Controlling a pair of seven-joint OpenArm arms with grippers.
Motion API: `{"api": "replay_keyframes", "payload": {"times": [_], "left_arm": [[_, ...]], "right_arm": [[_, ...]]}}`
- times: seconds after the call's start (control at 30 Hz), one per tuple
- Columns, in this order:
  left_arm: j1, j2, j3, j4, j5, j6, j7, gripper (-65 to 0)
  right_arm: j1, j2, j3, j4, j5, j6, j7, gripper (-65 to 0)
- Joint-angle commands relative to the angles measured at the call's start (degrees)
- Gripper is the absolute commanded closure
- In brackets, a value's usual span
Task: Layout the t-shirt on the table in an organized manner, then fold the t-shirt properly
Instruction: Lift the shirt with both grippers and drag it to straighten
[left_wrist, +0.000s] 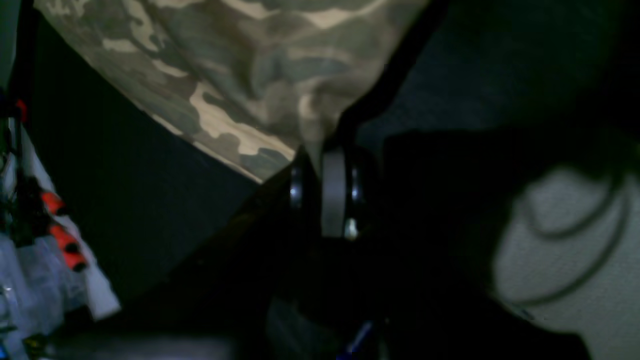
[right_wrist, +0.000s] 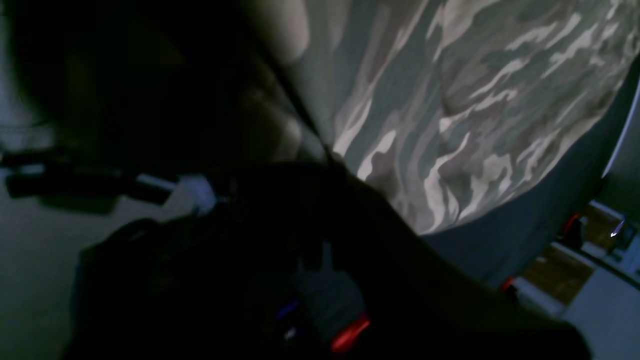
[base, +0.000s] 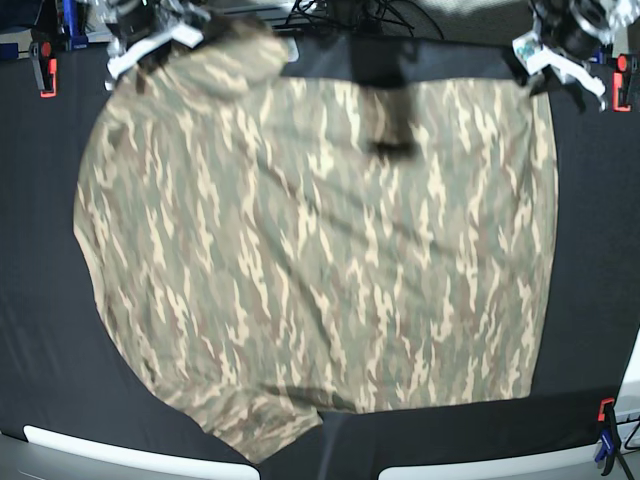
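Both grippers are pinching the t-shirt at its far corners: left gripper clamped on cloth, right gripper apparently too, though dark. The shirt is spreading toward the near edge of the table, unevenly between arms.

A lab: clamps pin the black-clothed table.

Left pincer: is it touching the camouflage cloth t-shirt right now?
Touching. The left wrist view shows the left pincer closed on a bunched corner of the camouflage t-shirt.
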Motion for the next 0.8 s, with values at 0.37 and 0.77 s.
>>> {"api": "replay_keyframes", "payload": {"times": [0.37,0.77], "left_arm": [[7.1,-0.8,-0.9,0.5,7.0,19.5,4.2,0.0],[6.0,3.2,-15.7,5.7,-2.6,19.9,1.9,0.0]], "right_arm": [[-7.4,0.8,9.8,3.8,0.7,-7.4,-0.2,0.0],[9.2,0.6,14.3,3.8,17.5,-4.8,-0.2,0.0]]}}
